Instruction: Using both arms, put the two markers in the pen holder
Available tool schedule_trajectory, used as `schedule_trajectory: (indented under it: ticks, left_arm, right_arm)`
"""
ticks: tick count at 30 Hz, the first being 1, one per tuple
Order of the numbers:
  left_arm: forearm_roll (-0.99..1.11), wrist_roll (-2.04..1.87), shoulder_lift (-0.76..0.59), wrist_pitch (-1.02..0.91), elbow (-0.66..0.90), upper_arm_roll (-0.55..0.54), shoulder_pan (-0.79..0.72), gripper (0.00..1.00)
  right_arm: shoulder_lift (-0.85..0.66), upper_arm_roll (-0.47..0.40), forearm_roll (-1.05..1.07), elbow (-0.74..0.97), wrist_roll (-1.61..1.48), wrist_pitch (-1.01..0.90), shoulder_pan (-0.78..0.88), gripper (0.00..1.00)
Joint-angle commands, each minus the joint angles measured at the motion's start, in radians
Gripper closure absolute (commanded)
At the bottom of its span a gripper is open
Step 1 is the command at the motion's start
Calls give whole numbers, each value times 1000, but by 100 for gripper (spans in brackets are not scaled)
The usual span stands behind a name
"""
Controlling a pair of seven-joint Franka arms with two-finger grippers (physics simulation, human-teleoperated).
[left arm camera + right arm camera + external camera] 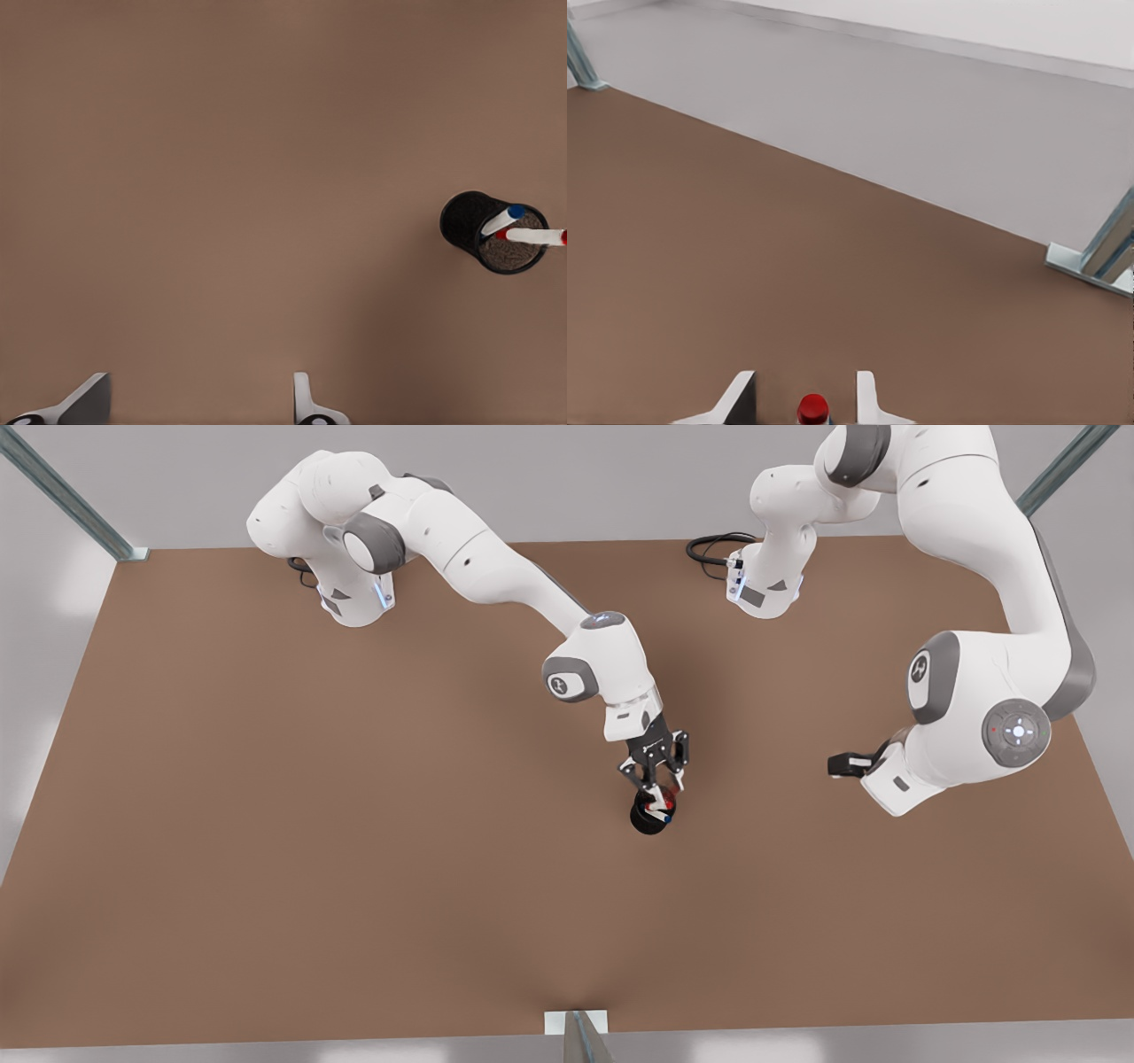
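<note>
Right gripper (804, 382) straddles red marker (813, 410); left wrist: both in holder (461, 221).

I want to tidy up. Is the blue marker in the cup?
In: the blue marker leans inside the pen holder, cap poking out.

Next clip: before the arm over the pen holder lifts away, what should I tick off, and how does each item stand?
1. Blue-capped marker inside the pen holder: ok.
2. Red-capped marker inside the holder, leaning on its rim: ok.
3. Right gripper over the holder, jaws open with gaps on both sides of the red cap: ok.
4. Left gripper open, empty, waiting off to the front view's right: ok.
5. Holder upright on the table: ok.
6. Red-capped marker's lower end resting on the holder's bottom: cannot tell.
</note>
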Motion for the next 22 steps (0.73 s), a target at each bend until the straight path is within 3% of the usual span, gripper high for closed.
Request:
schedule_trajectory:
  ticks: [1,4,5,7,8,11,12,13,16,17,19,22]
  left_arm:
    - [1,11,-1,8,0,0,0,0]
    - [1,11,1,13,0,0,0,0]
    - [1,11,1,14,0,0,0,0]
    - [1,11,-1,11,0,0,0,0]
    - [2,11,-1,10,2,0,0,0]
    - [7,9,-8,2,8,-8,-12,0]
    - [8,11,-5,4,10,-8,-11,0]
    - [10,11,-4,4,10,-8,-11,0]
    - [11,9,-2,5,10,-8,-12,0]
    - [11,9,-2,5,10,-8,-12,0]
    - [11,9,-2,4,10,-8,-12,0]
    - [11,9,-2,4,10,-8,-20,0]
  right_arm:
    - [-2,0,-21,1,19,-2,0,0]
    - [-23,0,-13,1,14,-15,-20,0]
    - [-113,7,13,-9,13,-66,-61,0]
    - [-334,9,14,-7,-3,-513,-150,0]
    - [-426,18,135,-13,-97,-677,-250,0]
    - [-727,47,266,-205,-633,-1056,-644,0]
    - [-804,110,266,-288,-678,-1162,-773,0]
    - [-854,115,267,-374,-664,-1194,-825,0]
    - [-761,130,284,-369,-662,-1229,-854,0]
    - [-707,141,284,-265,-665,-1335,-853,0]
    - [-719,299,266,-277,-668,-1305,-979,0]
    - [-719,299,261,-275,-675,-1283,-979,0]
